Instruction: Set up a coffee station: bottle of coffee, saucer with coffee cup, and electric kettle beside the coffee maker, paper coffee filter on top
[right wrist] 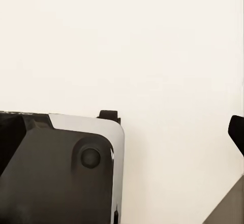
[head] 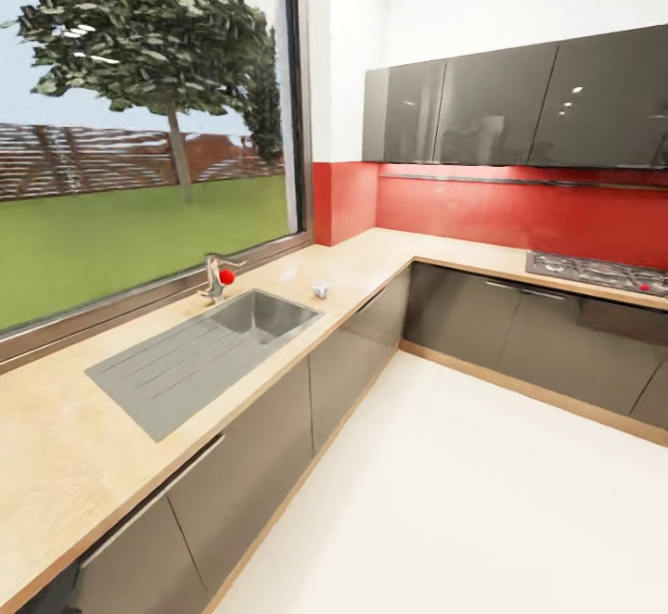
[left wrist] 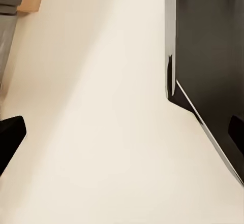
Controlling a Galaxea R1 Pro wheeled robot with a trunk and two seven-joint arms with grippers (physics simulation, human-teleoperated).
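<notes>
Countertop (head: 56, 466) nearest; sink (head: 199, 354) long axis along window (head: 139, 132).

Left gripper (left wrist: 122, 132) and right gripper (right wrist: 122, 132) point down, jaws spread wide, holding nothing.

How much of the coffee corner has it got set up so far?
Nothing looks done yet. The countertop by the sink carries just one small object, too small to identify. Both wrist cameras look down at pale floor, nothing between the fingers. All the fetching and placing remains.
</notes>
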